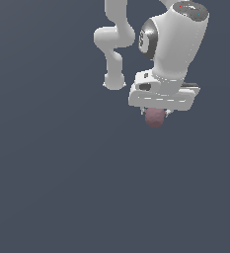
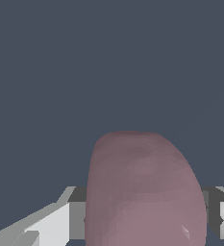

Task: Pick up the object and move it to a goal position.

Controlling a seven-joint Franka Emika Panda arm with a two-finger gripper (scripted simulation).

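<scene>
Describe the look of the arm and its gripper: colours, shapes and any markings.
The arm is glossy white, built of rounded tubular links with bulbous joints. Its wrist section is a fat white cylinder with dark grey to black end caps. The gripper has a flat, wide, white boxy body with dark recesses. In the wrist view the fingers look white and angular, with dark grey inner parts. No cables or lettering are visible.

exterior view: looks from farther off at the arm (image 1: pixel 178 44) | wrist view: very close to the object (image 2: pixel 142 192) | both see the object
</scene>
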